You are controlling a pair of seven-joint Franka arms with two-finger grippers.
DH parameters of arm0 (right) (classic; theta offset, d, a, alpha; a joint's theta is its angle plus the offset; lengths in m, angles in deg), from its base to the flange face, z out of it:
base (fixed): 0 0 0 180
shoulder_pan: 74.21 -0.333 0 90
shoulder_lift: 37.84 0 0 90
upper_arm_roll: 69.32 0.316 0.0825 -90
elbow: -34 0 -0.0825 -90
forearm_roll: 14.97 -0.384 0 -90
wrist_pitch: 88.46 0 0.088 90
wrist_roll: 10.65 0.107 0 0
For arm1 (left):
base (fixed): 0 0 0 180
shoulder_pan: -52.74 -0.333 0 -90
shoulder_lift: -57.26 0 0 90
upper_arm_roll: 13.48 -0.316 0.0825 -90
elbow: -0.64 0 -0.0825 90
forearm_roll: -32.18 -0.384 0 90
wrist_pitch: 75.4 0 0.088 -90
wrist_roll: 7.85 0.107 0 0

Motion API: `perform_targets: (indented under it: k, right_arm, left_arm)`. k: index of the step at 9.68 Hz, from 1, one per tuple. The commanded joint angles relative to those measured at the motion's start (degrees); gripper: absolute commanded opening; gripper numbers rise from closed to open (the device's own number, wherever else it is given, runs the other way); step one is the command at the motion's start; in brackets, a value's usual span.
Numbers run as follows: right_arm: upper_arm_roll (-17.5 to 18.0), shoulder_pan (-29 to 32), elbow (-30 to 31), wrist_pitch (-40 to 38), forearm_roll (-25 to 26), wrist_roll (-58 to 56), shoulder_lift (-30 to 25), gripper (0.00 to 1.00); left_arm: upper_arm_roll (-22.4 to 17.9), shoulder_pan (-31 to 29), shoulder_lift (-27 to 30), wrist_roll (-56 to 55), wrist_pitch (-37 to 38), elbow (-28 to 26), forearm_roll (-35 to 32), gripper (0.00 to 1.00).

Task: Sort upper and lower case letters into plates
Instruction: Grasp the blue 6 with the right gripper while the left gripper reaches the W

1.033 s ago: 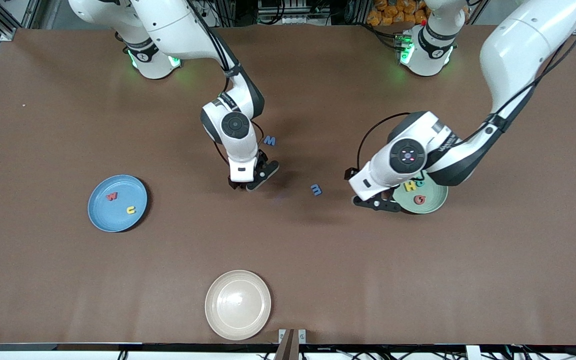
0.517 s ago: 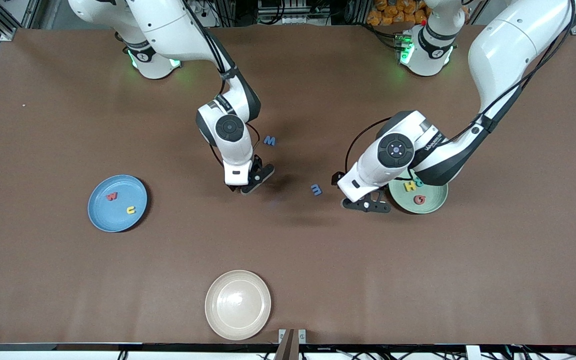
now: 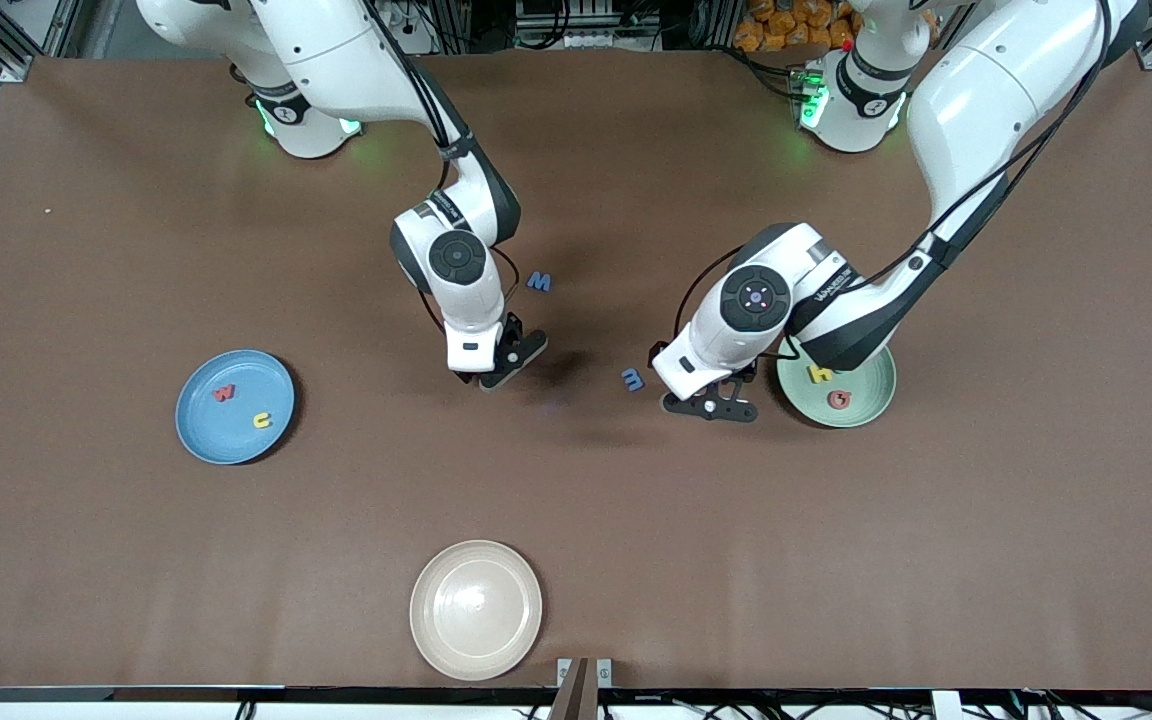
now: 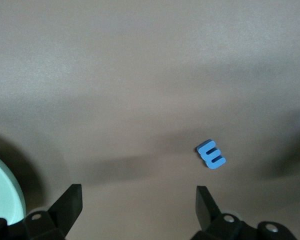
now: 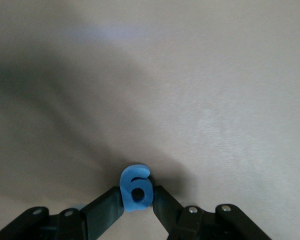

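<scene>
Seen from a high front camera: a brown table [image 3: 576, 520] with two white robot arms reaching in from the top edge.

Right gripper [image 3: 496, 372] low over the middle of the table, fingers pinched on a small blue foam letter [image 5: 135, 189] shaped like a "6" or lowercase "b", clear in the right wrist view.

Left gripper [image 3: 706, 405] raised over bare tabletop just beside the pale mint green plate [image 3: 861, 400], fingers [image 4: 70, 200] spread wide, holding nothing.

Small blue "E"-like letter [image 3: 632, 379] flat on the table between the two grippers, near the left one. Blue "M" letter [image 3: 538, 282] farther from the camera, beside the right arm's wrist.

Yellow "H" [image 3: 820, 374] and red round letter [image 3: 840, 400] in the mint plate.

Sky blue plate [image 3: 198, 425] toward the right arm's end, holding a red "w" [image 3: 223, 393] and a yellow "c" [image 3: 261, 420].

Cream-white plate [image 3: 476, 610] nearest the camera.
</scene>
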Motion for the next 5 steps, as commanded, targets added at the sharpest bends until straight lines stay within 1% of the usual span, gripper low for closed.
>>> perform_targets:
  k: [1,2,3,4,5]
  right_arm:
    - [0.33,6.04,1.27,-6.17,-0.21,1.55,-7.50,0.00]
    - [0.33,10.07,1.36,-9.24,-0.13,1.56,-9.96,0.00]
    - [0.24,14.11,1.53,-11.63,0.05,1.30,-11.29,0.00]
    - [0.16,18.50,2.67,-11.91,0.23,0.68,-11.57,0.00]
    - [0.07,21.85,3.55,-12.17,0.31,0.33,-12.09,0.00]
  left_arm:
    - [-0.76,0.51,0.30,-0.63,-0.11,0.84,0.73,1.00]
    - [-0.76,0.77,0.38,-2.37,-0.19,0.84,0.73,1.00]
    - [-0.67,2.94,0.73,-5.00,-0.19,0.84,0.47,1.00]
    - [-0.76,5.84,0.73,-7.81,-0.19,1.01,0.73,1.00]
    - [-0.84,9.52,0.65,-12.63,-0.19,2.67,0.56,1.00]
